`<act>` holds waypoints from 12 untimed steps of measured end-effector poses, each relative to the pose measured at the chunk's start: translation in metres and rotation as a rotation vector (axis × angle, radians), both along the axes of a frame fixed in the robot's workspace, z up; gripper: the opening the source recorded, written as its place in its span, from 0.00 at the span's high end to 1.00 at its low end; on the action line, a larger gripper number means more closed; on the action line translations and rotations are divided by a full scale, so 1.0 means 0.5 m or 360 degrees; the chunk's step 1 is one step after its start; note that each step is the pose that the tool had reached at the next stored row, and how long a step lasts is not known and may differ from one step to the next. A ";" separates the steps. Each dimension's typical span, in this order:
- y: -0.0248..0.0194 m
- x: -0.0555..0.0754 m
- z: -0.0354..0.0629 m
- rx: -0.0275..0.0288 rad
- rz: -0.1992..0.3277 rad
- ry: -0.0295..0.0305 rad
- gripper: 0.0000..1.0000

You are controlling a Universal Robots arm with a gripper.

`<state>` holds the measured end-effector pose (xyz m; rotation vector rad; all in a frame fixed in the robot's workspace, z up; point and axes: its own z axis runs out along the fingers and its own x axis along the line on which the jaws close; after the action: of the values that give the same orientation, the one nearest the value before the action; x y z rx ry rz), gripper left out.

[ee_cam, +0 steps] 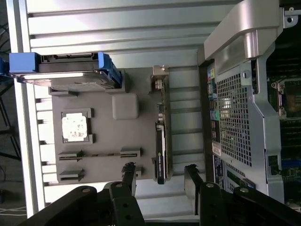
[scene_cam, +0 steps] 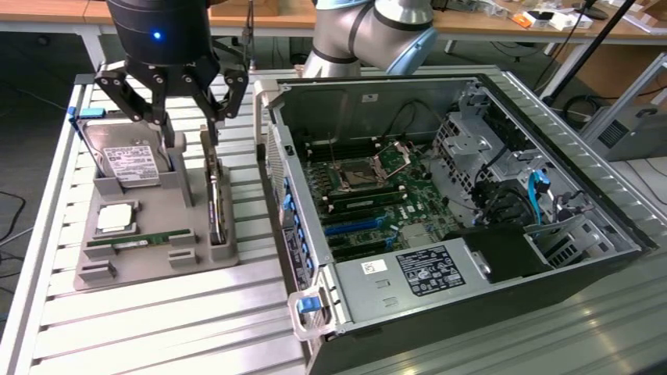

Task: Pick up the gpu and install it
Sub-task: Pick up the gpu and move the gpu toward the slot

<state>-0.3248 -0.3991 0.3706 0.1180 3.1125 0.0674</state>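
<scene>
Currently: gripper [ee_cam: 160, 172], fingers spread, hovering above gpu [ee_cam: 161, 146]; card on edge, long axis near-to-far, aligned between fingers.

gpu [scene_cam: 214, 205] [ee_cam: 161, 141] vert. on edge, gray holder [scene_cam: 156, 209] [ee_cam: 108, 136]

**Black gripper on a silver-grey arm**

The gripper [scene_cam: 187, 121] has a round, glossy black housing with one small blue light [scene_cam: 156, 35] glowing on it. Under the housing, black linkage bars [scene_cam: 125, 98] joined by silvery pins fan out to two slim dark fingers [scene_cam: 164, 125]. The arm [scene_cam: 365, 35] beside the gripper is a stout silver-grey tube with rounded joints and a pale blue cap.
</scene>
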 end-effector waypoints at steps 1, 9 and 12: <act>0.0000 0.000 -0.001 0.00001 0.0000 0.00000 0.46; 0.0000 0.000 -0.007 0.00000 0.0000 -0.00001 0.46; 0.0000 0.000 -0.009 0.00000 0.0000 0.00000 0.46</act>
<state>-0.3248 -0.3991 0.3661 0.1180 3.1125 0.0674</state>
